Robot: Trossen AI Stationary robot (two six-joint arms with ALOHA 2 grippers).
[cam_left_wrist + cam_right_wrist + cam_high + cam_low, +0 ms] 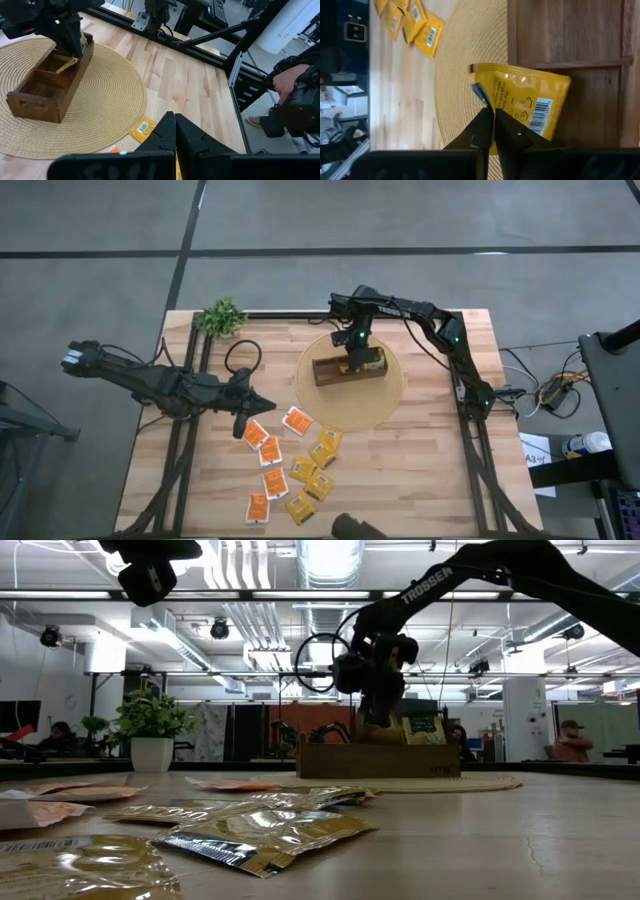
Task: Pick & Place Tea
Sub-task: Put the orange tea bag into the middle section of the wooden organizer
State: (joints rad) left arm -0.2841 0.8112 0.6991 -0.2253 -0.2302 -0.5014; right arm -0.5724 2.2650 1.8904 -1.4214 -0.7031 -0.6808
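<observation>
One yellow sachet [522,102] touches right end effector [494,116].

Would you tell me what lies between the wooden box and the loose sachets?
In the high view, only round woven mat and bare tabletop separate wooden box from loose sachets.

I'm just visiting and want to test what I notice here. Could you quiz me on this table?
1. True or false: the right gripper pinches a yellow sachet at the wooden box.
2. What lies under the box: A) round woven mat, B) bare table, C) metal tray?
3. Which loose sachets lie nearer the left gripper: orange ones or yellow ones?

Key: 1 true; 2 A; 3 orange.
</observation>
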